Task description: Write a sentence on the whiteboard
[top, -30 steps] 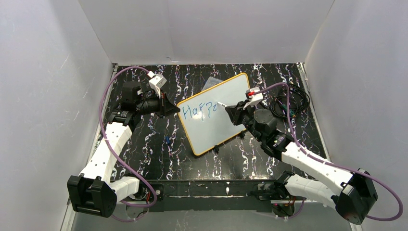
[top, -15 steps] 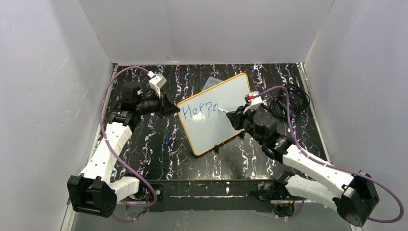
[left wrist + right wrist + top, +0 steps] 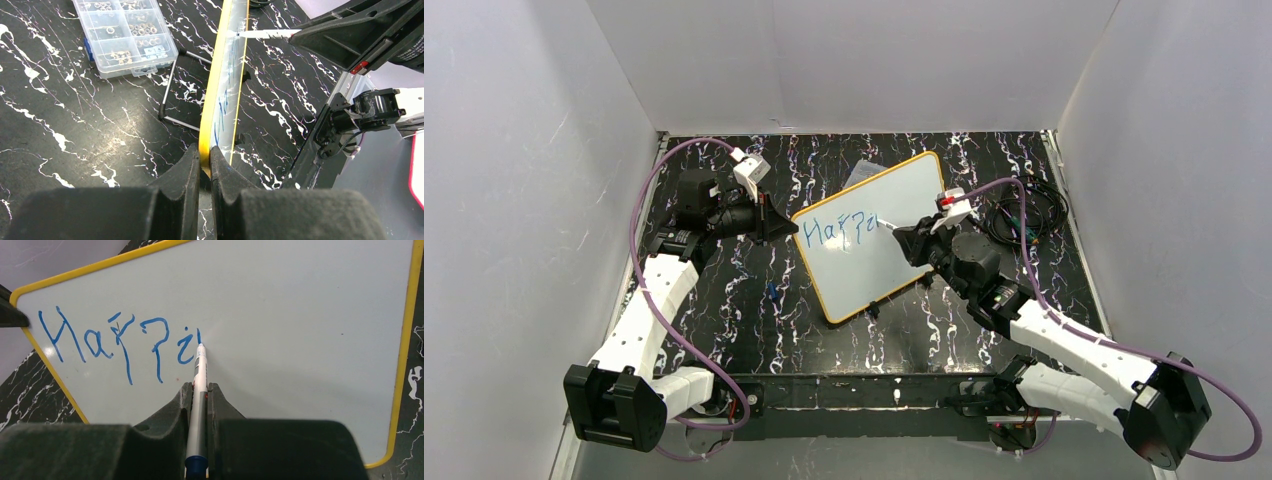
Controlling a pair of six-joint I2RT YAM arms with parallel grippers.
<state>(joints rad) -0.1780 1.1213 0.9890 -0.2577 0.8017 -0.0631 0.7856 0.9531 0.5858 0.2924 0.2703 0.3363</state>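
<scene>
The whiteboard [image 3: 864,275] stands tilted on the table, white with an orange-yellow frame. My left gripper [image 3: 789,228] is shut on its left edge; the left wrist view has the yellow frame [image 3: 216,85] pinched between the jaws of this gripper [image 3: 204,157]. My right gripper [image 3: 906,238] is shut on a white marker [image 3: 200,367] with a blue end. The marker's tip touches the board [image 3: 300,315]. The sentence [image 3: 115,340] reads "Happi" in blue, plus a short stroke at the tip. The marker [image 3: 265,34] also shows against the board's far end.
A clear compartment box [image 3: 125,35] of small parts lies behind the board, beside its wire stand legs [image 3: 172,95]. A tangle of cables [image 3: 1024,215] sits at the right of the table. A small blue object [image 3: 769,290] lies to the left of the board. White walls enclose the table.
The right gripper has shifted the marker tip rightward along the board, and new blue strokes have appeared after the second "p". The left arm has not moved.
</scene>
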